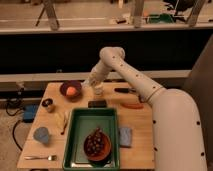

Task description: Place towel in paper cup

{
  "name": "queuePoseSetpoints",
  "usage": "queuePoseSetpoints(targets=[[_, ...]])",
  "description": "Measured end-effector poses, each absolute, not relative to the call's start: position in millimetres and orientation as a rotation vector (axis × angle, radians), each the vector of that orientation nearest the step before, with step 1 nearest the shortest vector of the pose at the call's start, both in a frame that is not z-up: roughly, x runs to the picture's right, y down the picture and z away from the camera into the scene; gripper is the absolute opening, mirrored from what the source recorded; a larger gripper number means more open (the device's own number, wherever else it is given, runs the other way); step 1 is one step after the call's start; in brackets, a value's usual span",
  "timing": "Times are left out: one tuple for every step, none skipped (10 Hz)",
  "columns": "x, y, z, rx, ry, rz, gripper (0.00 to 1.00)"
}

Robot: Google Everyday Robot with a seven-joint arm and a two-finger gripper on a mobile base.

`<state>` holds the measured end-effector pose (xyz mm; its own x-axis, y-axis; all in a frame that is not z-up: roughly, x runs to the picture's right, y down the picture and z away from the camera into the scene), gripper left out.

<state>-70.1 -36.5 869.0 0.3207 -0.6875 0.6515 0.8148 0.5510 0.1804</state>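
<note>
The small whitish paper cup (98,90) stands on the wooden table (140,130), right of the dark bowl (70,90). My gripper (92,80) hangs just above and slightly left of the cup, at the end of the white arm that reaches in from the right. Something pale shows at the gripper's tip; I cannot tell whether it is the towel. A folded grey-blue cloth (126,136) lies flat on the table right of the green tray.
The dark bowl holds an orange fruit. A green tray (80,125) with a bowl of dark food sits front centre. A black block (97,104), an orange item (131,105), a grey-blue tumbler (41,135), a small dark-filled cup (48,104) and a fork (37,157) lie around.
</note>
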Motion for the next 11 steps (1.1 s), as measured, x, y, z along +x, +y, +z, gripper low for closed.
queuePoseSetpoints(targets=[[-67,-37,872,-0.196,-0.753,-0.977,0.00],[-64,-37,874,-0.199,-0.752,-0.958,0.00],[-62,-37,876,-0.201,-0.749,-0.947,0.00],[-59,-38,877,-0.202,-0.746,-0.934,0.00],[-57,-39,879,-0.202,-0.744,-0.921,0.00],[-55,-39,880,-0.203,-0.742,-0.913,0.00],[-54,-39,881,-0.203,-0.741,-0.906,0.00],[-52,-40,882,-0.205,-0.738,-0.899,0.00],[-51,-40,882,-0.205,-0.737,-0.895,0.00],[-51,-40,882,-0.205,-0.736,-0.894,0.00],[-51,-40,883,-0.205,-0.735,-0.892,0.00]])
